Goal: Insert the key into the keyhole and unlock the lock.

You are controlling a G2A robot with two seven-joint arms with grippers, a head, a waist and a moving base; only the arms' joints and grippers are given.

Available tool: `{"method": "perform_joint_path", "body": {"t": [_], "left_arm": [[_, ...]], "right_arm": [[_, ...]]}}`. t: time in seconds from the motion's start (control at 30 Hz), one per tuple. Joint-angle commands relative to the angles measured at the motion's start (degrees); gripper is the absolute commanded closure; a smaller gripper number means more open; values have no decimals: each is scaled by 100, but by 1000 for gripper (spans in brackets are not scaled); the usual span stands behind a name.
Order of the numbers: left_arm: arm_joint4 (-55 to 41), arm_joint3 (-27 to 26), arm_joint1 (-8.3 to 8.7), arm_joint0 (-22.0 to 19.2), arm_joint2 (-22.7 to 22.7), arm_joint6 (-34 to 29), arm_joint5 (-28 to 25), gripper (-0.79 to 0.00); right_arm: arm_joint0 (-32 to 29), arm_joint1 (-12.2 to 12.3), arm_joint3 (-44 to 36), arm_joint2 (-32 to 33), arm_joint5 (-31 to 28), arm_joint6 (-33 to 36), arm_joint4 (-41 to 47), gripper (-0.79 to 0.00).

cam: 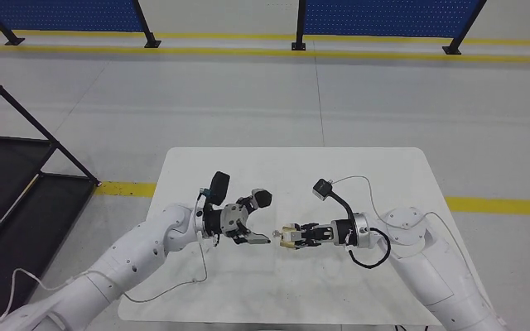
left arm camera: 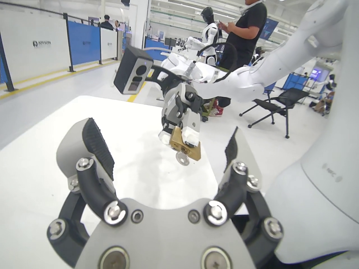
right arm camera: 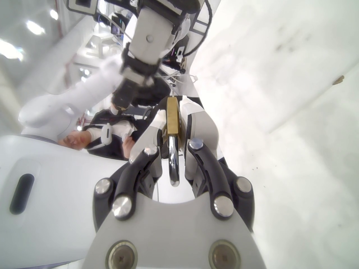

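Observation:
My right gripper (cam: pixel 291 236) is shut on a brass padlock (left arm camera: pixel 193 152) and holds it well above the white table (cam: pixel 364 174), near its middle. A silver key (left arm camera: pixel 183 158) sticks out of the padlock's end, pointing toward my left gripper (left arm camera: pixel 165 146). That gripper is open, its black pads wide apart, a short way from the key and not touching it. In the right wrist view the padlock (right arm camera: pixel 172 116) sits between the white fingers (right arm camera: pixel 200 124), its steel shackle (right arm camera: pixel 174 158) toward the wrist. In the top view the left gripper (cam: pixel 263 219) faces the padlock (cam: pixel 289 236).
A black rack (cam: pixel 37 207) stands off the table's left side and blue barriers (cam: pixel 66 16) line the far floor. A folding chair (left arm camera: pixel 283 104) stands beyond the table. A small brown speck (right arm camera: pixel 338 79) lies on the tabletop.

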Motion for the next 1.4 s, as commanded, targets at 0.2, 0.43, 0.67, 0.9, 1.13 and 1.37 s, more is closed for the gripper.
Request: {"method": "perform_joint_path", "body": {"t": [0.2,0.43,0.67,0.9,1.13,1.37], "left_arm": [[-3350,-30,198,-506,644,-2774,0,-785],[-5571,-18,367,-775,978,-5162,0,-785],[-7352,51,437,-804,1202,-6631,180,-785],[-7352,51,437,-804,1202,-6631,180,-785],[-7274,-16,422,-729,1087,-6451,489,-785],[-7208,-121,441,-645,865,-6542,1033,-785]], "right_arm": [[0,0,0,0,0,0,0,0],[0,0,0,0,0,0,0,0],[0,0,0,0,0,0,0,0],[0,0,0,0,0,0,0,0],[0,0,0,0,0,0,0,0],[0,0,0,0,0,0,0,0]]}}
